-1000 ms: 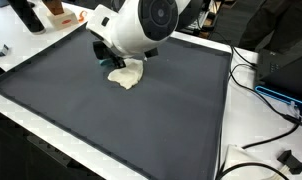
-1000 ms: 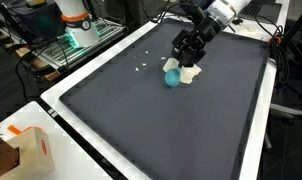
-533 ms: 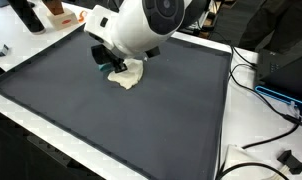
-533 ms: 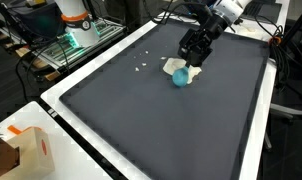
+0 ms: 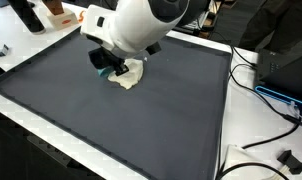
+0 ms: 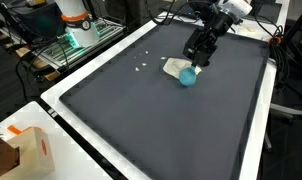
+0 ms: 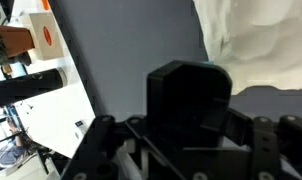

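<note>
The pincer hangs from the white arm over the far part of the dark mat that covers the tabletop. Its fingertips are down at the top of a small blue ball. The ball is held over the mat at about 5 o'clock from a crumpled white cloth and appears against the cloth's edge. The fingers are pinching the ball. In an exterior view from the opposite side, the arm's bulk hides most of the pincer. Only a sliver of the blue ball shows, at 9 o'clock from the cloth. The wrist view is mostly dark pincer housing. There the cloth lies at 1 o'clock, the grey mat at 11 o'clock, and only a sliver of the ball is visible. Other items noted are a few white specks on the mat at 9 o'clock from the cloth and well apart from it, and a cardboard box off the mat at 7 o'clock. Black cables trail along the tabletop's edge at 3 o'clock.
</note>
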Robot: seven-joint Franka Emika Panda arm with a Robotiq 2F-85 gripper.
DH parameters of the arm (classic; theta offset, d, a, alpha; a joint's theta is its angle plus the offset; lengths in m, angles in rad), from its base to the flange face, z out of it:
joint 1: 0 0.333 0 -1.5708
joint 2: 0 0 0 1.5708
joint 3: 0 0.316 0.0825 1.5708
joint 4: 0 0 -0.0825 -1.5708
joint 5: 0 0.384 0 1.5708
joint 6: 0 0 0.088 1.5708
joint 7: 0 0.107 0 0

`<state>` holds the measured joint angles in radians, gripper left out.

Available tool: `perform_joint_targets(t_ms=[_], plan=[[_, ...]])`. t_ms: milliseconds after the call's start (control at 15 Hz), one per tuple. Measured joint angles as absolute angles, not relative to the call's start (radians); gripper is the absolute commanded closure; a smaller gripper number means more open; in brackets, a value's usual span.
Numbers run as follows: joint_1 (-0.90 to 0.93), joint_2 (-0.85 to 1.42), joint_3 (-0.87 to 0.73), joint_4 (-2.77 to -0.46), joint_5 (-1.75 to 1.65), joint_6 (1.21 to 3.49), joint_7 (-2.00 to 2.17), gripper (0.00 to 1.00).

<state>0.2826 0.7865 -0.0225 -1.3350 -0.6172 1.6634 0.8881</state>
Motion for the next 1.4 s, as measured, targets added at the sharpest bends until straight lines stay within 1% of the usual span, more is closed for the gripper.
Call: perform_joint_targets(t_ms=[667,1067,1400], plan=[[0.238,0.701,-0.023,-1.352,-0.466,1.759,0.649,0.81],[0.187,0.609,-0.017,-1.414,-0.297,1.814,0.438,0.81],[0.104,0.549,0.011,-1.449,-0.097,1.838,0.223,0.81]])
